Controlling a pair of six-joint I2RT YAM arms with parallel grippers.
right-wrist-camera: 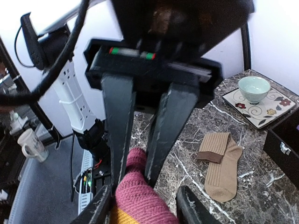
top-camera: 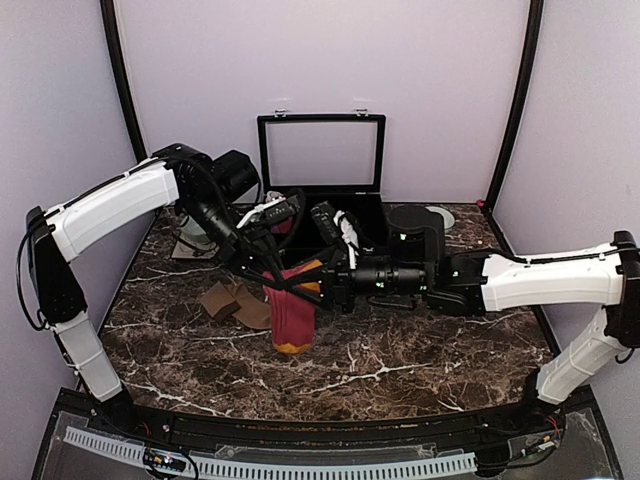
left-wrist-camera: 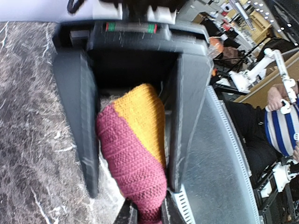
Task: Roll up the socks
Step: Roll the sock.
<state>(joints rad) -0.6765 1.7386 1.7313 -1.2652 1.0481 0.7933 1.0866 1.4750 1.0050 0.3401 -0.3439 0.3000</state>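
Red sock [top-camera: 291, 318] with the orange toe is hanging over the middle of the marble table [top-camera: 400, 370], toe end pointing down. The left gripper [left-wrist-camera: 134, 189] is pinching its top end, clamped tight on the knit. The right gripper [right-wrist-camera: 145, 191] is reaching in from the right. Its fingers are sitting either side of the sock with a gap showing on one side, so it's not squeezing anything. The tan sock [top-camera: 235, 303] is lying flat just left of the red one. Further left, a bowl [right-wrist-camera: 253, 88] is sitting on a patterned plate [right-wrist-camera: 275, 109]. At the far side a black box [top-camera: 370, 210] is standing with its lid up.
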